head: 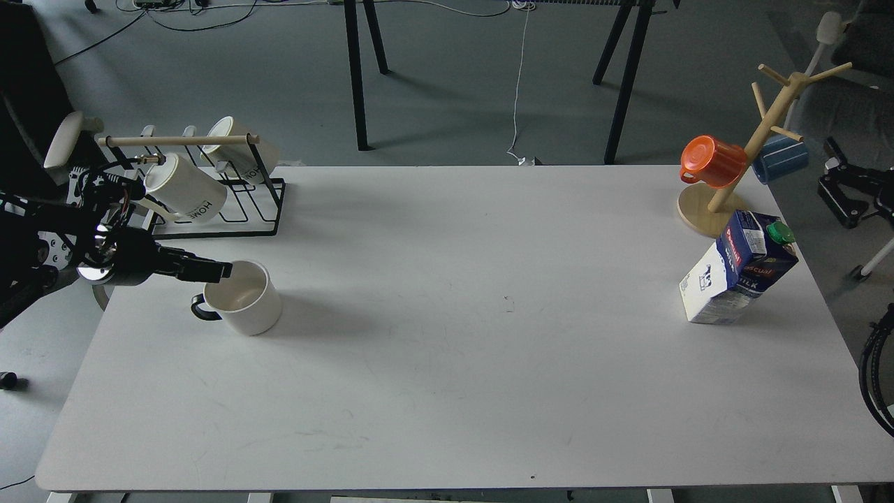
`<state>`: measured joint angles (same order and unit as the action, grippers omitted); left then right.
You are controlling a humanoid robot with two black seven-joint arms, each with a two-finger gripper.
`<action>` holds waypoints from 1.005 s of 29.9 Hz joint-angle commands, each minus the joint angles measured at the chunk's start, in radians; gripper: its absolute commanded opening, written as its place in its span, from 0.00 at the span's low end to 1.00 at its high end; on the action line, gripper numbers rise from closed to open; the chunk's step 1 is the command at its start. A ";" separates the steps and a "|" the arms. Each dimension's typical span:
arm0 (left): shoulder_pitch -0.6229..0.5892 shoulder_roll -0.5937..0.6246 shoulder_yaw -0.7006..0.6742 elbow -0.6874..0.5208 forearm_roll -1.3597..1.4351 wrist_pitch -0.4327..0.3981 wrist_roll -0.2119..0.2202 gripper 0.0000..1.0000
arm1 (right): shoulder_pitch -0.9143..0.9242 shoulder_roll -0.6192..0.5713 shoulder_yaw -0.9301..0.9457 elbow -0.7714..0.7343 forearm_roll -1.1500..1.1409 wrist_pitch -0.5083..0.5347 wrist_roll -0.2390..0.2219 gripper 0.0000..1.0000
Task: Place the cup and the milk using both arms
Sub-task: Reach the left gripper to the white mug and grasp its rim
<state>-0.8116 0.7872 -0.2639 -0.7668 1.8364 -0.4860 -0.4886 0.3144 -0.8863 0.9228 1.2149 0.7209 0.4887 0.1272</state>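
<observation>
A wide white counter (447,363) fills most of the head view. On its right side stands the milk (737,269), upright, green cap at the top, just in front of the round base of a wooden mug tree (740,157) that carries an orange mug (712,161) and a blue mug (781,158). At the far left corner a black wire rack (230,202) with a wooden bar holds two white mugs printed "HOME". Near the left edge, in front of the rack, sits the cup (243,297), upright, its black handle pointing left. The left gripper (213,271) reaches in at the cup's rim; its dark fingers are at the rim, though whether they pinch it I cannot tell. The right gripper (841,199) hangs off the counter's right edge, fingers spread.
</observation>
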 commanded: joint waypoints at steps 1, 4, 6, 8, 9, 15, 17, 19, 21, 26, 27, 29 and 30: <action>0.012 -0.020 0.000 0.037 0.001 0.006 0.000 0.98 | 0.000 0.001 -0.001 0.000 0.000 0.000 0.000 0.97; 0.012 -0.046 0.002 0.063 0.001 0.006 0.000 0.98 | 0.000 0.000 0.001 0.000 0.000 0.000 0.000 0.97; 0.017 -0.060 0.002 0.080 0.001 0.007 0.000 0.98 | 0.000 0.000 -0.001 0.000 0.000 0.000 0.000 0.97; 0.019 -0.074 0.002 0.093 0.001 0.007 0.000 0.98 | 0.000 0.000 -0.001 0.000 0.000 0.000 0.000 0.97; 0.019 -0.080 0.002 0.099 0.001 0.007 0.000 0.97 | 0.000 0.000 -0.001 0.000 0.000 0.000 0.000 0.96; 0.020 -0.111 0.002 0.129 0.001 0.009 0.000 0.94 | -0.001 0.000 0.001 0.000 0.000 0.000 0.000 0.97; 0.025 -0.111 0.002 0.129 0.001 0.010 0.000 0.90 | -0.003 0.000 0.001 0.000 0.000 0.000 0.000 0.97; 0.031 -0.112 0.002 0.129 0.003 0.014 0.000 0.83 | -0.005 0.000 0.001 0.000 0.000 0.000 0.000 0.97; 0.040 -0.112 0.002 0.129 0.010 0.038 0.000 0.73 | -0.009 0.000 0.001 0.000 0.000 0.000 0.000 0.97; 0.054 -0.111 0.002 0.127 0.060 0.080 0.000 0.57 | -0.011 0.000 0.001 0.000 0.000 0.000 0.000 0.97; 0.054 -0.111 0.002 0.126 0.061 0.080 0.000 0.50 | -0.011 0.000 0.001 0.000 0.000 0.000 0.000 0.97; 0.054 -0.106 0.002 0.121 0.061 0.084 0.000 0.24 | -0.011 0.000 0.001 0.000 0.000 0.000 0.000 0.97; 0.052 -0.112 0.000 0.127 0.061 0.095 0.000 0.08 | -0.011 0.000 0.001 0.000 0.000 0.000 0.000 0.97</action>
<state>-0.7582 0.6768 -0.2623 -0.6413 1.8952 -0.4062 -0.4886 0.3039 -0.8870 0.9236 1.2149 0.7209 0.4887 0.1273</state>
